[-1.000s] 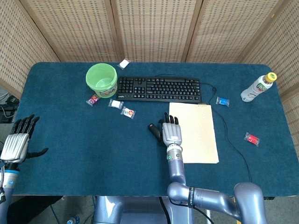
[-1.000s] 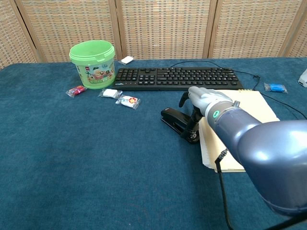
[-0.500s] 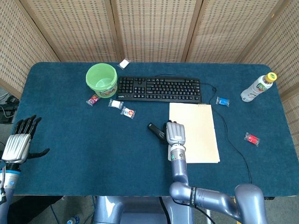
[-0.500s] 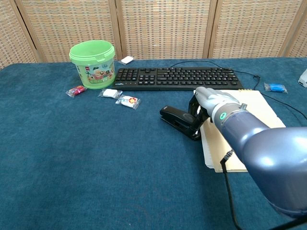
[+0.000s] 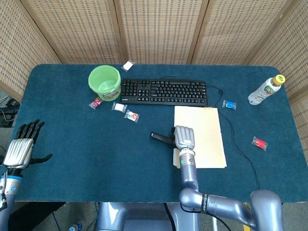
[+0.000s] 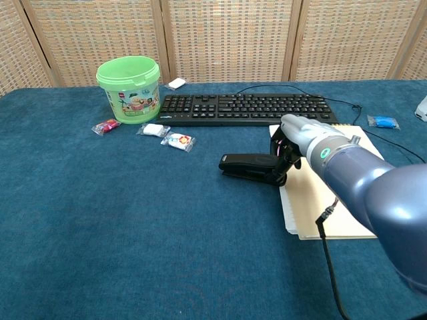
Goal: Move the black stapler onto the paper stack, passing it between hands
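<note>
Blue-carpeted worktop (image 5: pixel 96 159) seen from above and from chest height, backed by woven screens.

Near the middle: black stapler (image 6: pixel 248 167), upright, axis roughly level, nose pointing toward the robot's left, resting on the worktop just beside the left edge of the paper stack (image 5: pixel 204 139). Rear end of the stapler gripped by the right hand (image 6: pixel 300 137), fingers curled down around it; hand positioned over the near-left part of the paper stack. Whether the stapler is lifted clear of the cloth cannot be told.

Far left edge of the head view: left hand (image 5: pixel 20 147), holding nothing, fingers straight and apart, thumb out to the side, well apart from the stapler. Not visible in the chest view.

Behind the paper stack: black keyboard (image 5: pixel 163 91), its cable running along the right side of the paper. Left of the keyboard: green bucket (image 5: pixel 104 82), upright. Near the bucket: small wrapped sweets (image 5: pixel 131 115) and a white packet (image 5: pixel 127 65) by the screens. Far right: upright plastic bottle (image 5: pixel 266 89) with yellow cap, a blue wrapped item (image 5: pixel 230 104), a red wrapped item (image 5: pixel 259 142).
</note>
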{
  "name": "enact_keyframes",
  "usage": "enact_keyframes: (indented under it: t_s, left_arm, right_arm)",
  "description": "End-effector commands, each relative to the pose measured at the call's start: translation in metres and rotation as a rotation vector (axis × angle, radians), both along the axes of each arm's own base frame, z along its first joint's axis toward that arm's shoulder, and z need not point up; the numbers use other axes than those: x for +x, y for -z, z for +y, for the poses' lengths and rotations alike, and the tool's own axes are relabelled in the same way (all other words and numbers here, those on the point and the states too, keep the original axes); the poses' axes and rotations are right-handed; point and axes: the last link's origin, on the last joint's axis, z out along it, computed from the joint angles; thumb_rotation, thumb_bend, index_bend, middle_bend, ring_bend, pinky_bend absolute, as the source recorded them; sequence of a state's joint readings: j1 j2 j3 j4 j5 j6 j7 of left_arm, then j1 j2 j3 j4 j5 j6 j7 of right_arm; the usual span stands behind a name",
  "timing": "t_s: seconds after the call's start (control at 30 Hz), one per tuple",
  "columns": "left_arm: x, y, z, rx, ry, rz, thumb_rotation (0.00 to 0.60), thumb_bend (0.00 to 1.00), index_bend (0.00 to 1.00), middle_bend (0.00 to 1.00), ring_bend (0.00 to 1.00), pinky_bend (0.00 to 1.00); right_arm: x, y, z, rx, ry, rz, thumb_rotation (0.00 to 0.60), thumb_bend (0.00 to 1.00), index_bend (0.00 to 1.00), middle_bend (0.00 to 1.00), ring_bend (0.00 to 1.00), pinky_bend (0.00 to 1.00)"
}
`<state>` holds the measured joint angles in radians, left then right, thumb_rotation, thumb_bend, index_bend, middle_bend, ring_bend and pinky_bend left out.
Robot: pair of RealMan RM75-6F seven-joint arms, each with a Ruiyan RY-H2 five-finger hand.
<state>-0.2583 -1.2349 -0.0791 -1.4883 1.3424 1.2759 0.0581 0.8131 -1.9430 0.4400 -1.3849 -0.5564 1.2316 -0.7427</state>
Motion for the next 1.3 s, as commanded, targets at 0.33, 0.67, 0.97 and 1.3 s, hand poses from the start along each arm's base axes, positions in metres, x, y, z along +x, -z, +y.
enact_keyframes:
  t_s: [0.33, 0.67, 0.97, 1.3]
  left_arm:
    - [0.001, 0.001, 0.000, -0.002, 0.004, 0.003, 0.600, 0.19, 0.00, 0.00, 0.00, 0.00]
    - [0.003, 0.001, -0.002, -0.001, 0.013, 0.010, 0.600, 0.19, 0.00, 0.00, 0.00, 0.00]
    - [0.006, 0.003, -0.004, 0.000, 0.023, 0.021, 0.600, 0.19, 0.00, 0.00, 0.00, 0.00]
    - [0.008, 0.004, -0.006, -0.003, 0.026, 0.027, 0.600, 0.19, 0.00, 0.00, 0.00, 0.00]
  right_arm:
    - [-0.011, -0.040, -0.014, -0.078, 0.097, -0.031, 0.600, 0.40, 0.87, 0.68, 0.72, 0.85]
    - [-0.039, -0.062, -0.015, -0.101, 0.162, 0.002, 0.600, 0.40, 0.87, 0.68, 0.72, 0.85]
    - [-0.071, -0.070, -0.009, -0.107, 0.223, 0.002, 0.600, 0.40, 0.87, 0.68, 0.72, 0.85]
    - [-0.082, -0.067, -0.003, -0.086, 0.256, -0.024, 0.600, 0.40, 0.87, 0.68, 0.72, 0.85]
